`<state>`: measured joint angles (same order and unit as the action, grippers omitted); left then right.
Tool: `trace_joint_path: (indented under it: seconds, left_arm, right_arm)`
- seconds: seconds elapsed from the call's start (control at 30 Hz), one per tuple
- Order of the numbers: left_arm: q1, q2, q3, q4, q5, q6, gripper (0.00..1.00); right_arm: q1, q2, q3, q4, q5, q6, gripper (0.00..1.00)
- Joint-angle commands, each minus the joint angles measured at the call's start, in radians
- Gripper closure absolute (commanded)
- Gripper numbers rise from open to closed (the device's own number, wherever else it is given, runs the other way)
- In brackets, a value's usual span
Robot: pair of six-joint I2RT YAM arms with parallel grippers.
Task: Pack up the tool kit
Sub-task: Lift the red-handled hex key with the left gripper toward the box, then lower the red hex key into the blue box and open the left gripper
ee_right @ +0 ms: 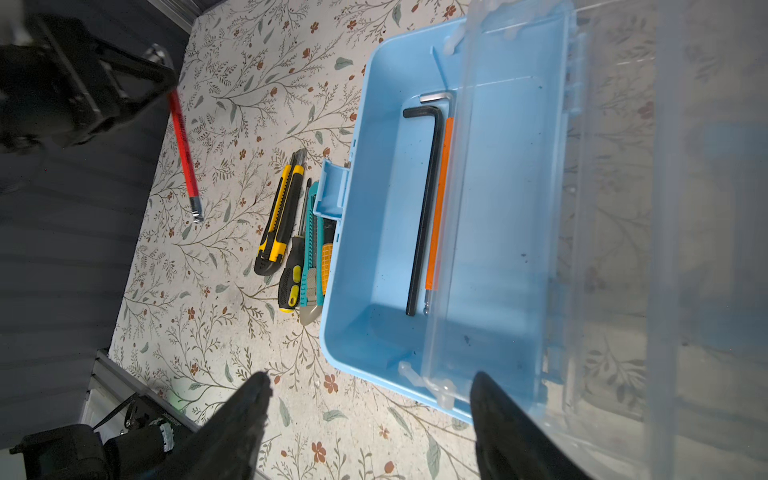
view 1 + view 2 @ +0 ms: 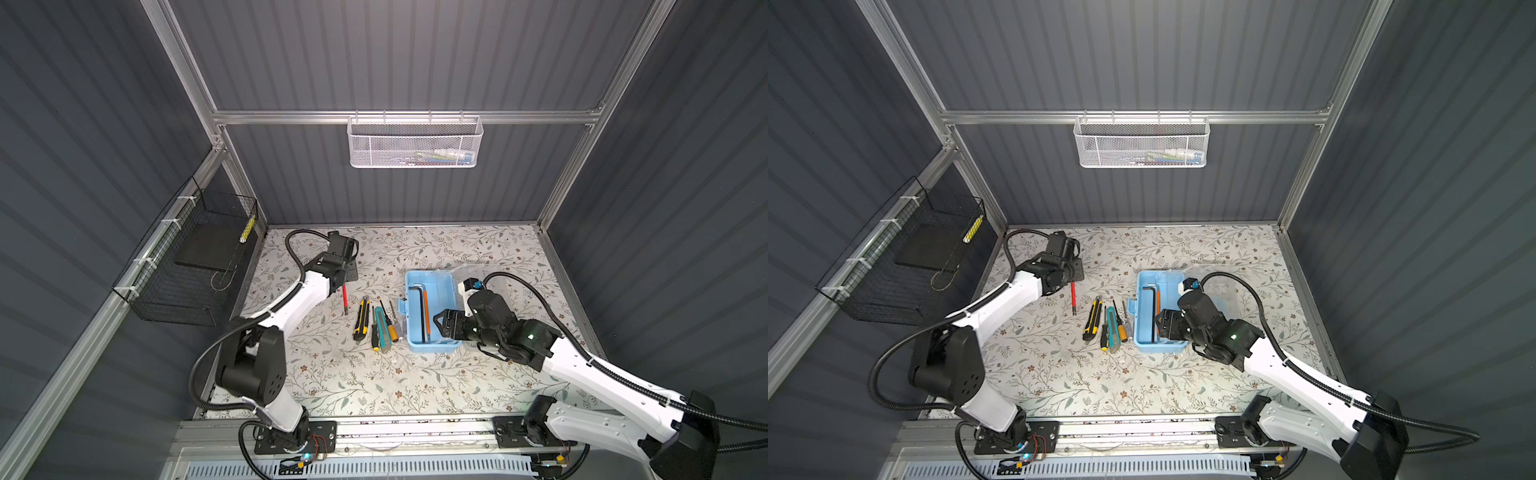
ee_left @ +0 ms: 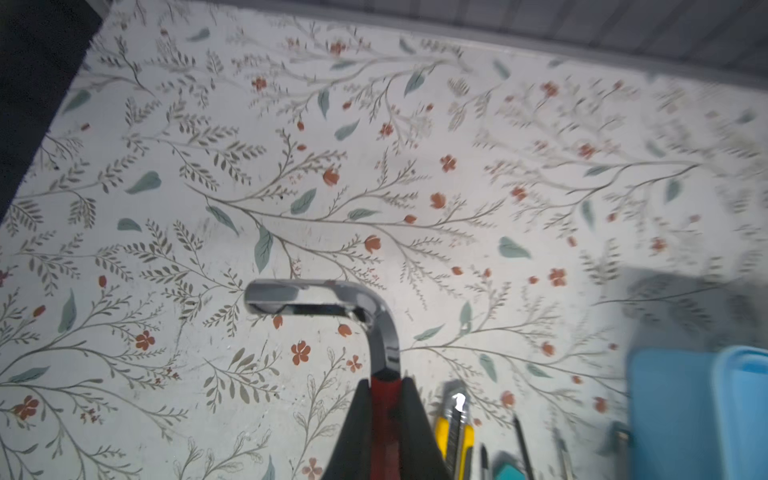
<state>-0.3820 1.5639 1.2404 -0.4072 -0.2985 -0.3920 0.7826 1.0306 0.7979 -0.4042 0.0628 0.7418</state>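
The light-blue tool kit box (image 2: pixel 410 309) (image 2: pixel 1140 309) (image 1: pixel 374 216) lies open on the floral table, its clear lid (image 2: pixel 482 270) (image 1: pixel 623 208) folded back to the right. A black hex key (image 2: pixel 423 311) (image 1: pixel 424 208) and an orange one (image 1: pixel 439 199) lie inside. My left gripper (image 2: pixel 341 281) (image 3: pixel 385 399) is shut on a red-sleeved hex key (image 2: pixel 344 300) (image 3: pixel 383 340) (image 1: pixel 183 145), left of the box. My right gripper (image 2: pixel 441 322) (image 1: pixel 370 380) hangs open over the box's near end, holding nothing.
Between key and box lie a yellow-black utility knife (image 2: pixel 360 319) (image 1: pixel 280 216), a black-yellow screwdriver (image 2: pixel 375 334) (image 1: pixel 293 266), a teal utility knife (image 2: pixel 382 330) (image 1: pixel 311 249) and an orange-handled screwdriver (image 1: pixel 327 266). White mesh basket (image 2: pixel 413 143) hangs on the back wall, black wire basket (image 2: pixel 195 266) left.
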Motion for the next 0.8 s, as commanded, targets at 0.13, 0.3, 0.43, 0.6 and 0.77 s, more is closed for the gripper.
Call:
trace_joint_path:
  seconds: [0.13, 0.3, 0.43, 0.6, 0.77]
  left_arm:
    - [-0.07, -0.161, -0.038, 0.009, 0.2, -0.127, 1.0]
    - [-0.231, -0.192, -0.095, 0.143, 0.227, -0.277, 1.0]
    - [-0.333, -0.159, -0.115, 0.243, 0.171, -0.349, 1.0]
    - [-0.441, -0.011, -0.024, 0.244, 0.116, -0.336, 1.0]
    - [-0.478, 0.113, 0.028, 0.263, 0.088, -0.358, 1.0]
  right_arm:
    - [-0.014, -0.032, -0.014, -0.012, 0.002, 0.013, 0.24]
    - [-0.022, -0.055, -0.012, -0.023, 0.008, 0.014, 0.24]
    - [-0.023, -0.065, -0.008, -0.041, 0.012, 0.013, 0.24]
    - [-0.024, -0.092, -0.017, -0.059, 0.029, 0.013, 0.24]
    - [-0.032, -0.112, -0.035, -0.056, 0.029, 0.016, 0.24]
